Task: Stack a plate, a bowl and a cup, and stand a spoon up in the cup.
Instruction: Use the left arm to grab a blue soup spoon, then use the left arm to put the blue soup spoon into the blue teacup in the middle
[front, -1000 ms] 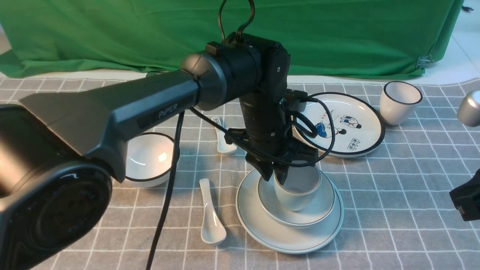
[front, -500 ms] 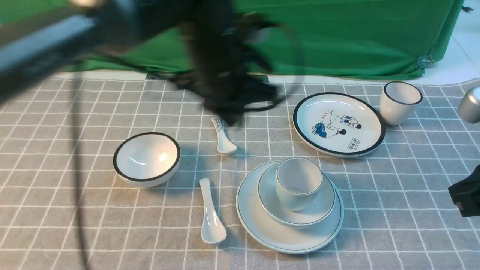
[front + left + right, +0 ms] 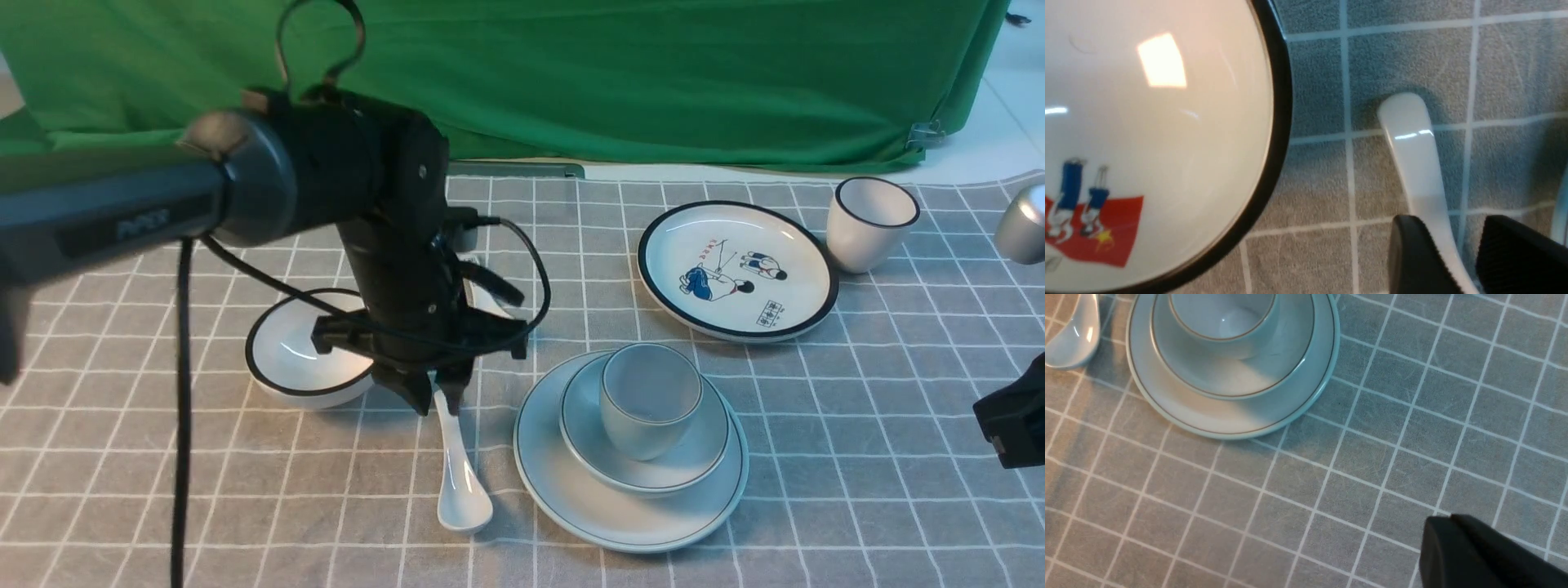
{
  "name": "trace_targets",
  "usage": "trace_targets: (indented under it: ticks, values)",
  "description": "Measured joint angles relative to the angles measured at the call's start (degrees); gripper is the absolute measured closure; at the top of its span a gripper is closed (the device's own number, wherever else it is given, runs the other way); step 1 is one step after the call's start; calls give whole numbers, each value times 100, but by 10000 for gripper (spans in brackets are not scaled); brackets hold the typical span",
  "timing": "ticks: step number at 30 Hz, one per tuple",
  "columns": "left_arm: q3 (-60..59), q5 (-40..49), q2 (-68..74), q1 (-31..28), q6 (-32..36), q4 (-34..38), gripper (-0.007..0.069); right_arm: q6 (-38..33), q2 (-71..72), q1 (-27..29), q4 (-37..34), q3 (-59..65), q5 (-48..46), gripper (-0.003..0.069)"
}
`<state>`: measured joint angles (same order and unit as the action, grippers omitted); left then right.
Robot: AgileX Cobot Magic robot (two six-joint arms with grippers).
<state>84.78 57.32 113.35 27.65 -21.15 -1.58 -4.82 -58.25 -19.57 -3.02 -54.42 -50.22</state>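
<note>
Moved since a second ago: the left gripper has left its station over the cup and stands low at the handle end of the long plain white ceramic soup spoon.

Front view. The stack is complete. The large pale grey-white round plate sits on the grey checked tablecloth. The wide shallow pale grey-white bowl rests on it, and the handleless pale grey-white tapered cup stands upright in the bowl. The spoon lies flat on the cloth just left of the plate. Its long axis runs away from the robot, scoop nearest the robot, handle end under the left gripper. The right gripper is well apart at the right edge, so the left arm is plainly the nearer.

Left wrist view. Two black fingers stand part open astride the handle. A gap shows on one side, so nothing is gripped yet. The deep white bowl with a thick black rim lies beside.

Right wrist view. The right gripper is closed and empty above bare cloth.

Judgement: the next move requires closing across the handle's width, then lifting and tipping the spoon upright into the cup.
</note>
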Motion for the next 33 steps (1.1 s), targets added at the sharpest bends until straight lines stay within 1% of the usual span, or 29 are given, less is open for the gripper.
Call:
trace_targets:
  ticks: [1, 2, 3, 4, 5, 6, 8, 10, 12, 14, 18, 23, 26, 27, 31, 32, 33]
  values:
    - [0, -26, 13, 0, 0, 0, 350, 0, 0, 0, 0, 0, 0, 627]
    - [0, -100, 69, 0, -5, -4, 299, 0, 0, 0, 0, 0, 0, 624]
    - [0, -210, 138, 0, -2, -4, 230, 0, 0, 0, 0, 0, 0, 624]
    - [0, -224, 156, 0, -2, -4, 212, 0, 0, 0, 0, 0, 0, 624]
    - [0, -302, 220, 0, -2, -4, 164, 0, 0, 0, 0, 0, 6, 624]
    - [0, -337, 276, 0, -7, -4, 132, 0, 0, 0, 0, 0, 13, 624]
    - [0, -357, 424, -5, -138, -4, 96, 4, 0, 0, 0, 0, 18, 624]
    - [0, -357, 475, -11, -195, -4, 95, 4, 0, 0, 0, 0, 18, 624]
    - [0, -348, 517, -16, -264, -27, 125, 4, 0, 0, 0, 0, 18, 624]
    - [0, -333, 524, -24, -284, -50, 183, 4, 0, 0, 0, 0, 18, 624]
    - [0, -249, 504, -31, -121, -128, 500, 4, 0, 0, 0, 0, 18, 623]
    - [0, -107, 101, 15, 147, -92, 503, 4, 0, 0, 0, 0, 18, 613]
    - [-5, -306, -434, 177, 235, -171, 503, 4, 0, 0, 0, 0, 18, 608]
    - [-5, -597, -776, 363, 305, -244, 503, 4, 0, 0, 0, 0, 18, 606]
    - [-5, -1526, -1311, 861, 327, -353, 503, 4, 0, 0, 0, 0, 18, 606]
    - [-5, -1983, -1452, 1097, 327, -429, 503, 4, 0, 0, 0, 5, 18, 606]
    - [-5, -2251, -1509, 1230, 327, -466, 503, 4, 0, 0, 0, 7, 18, 604]
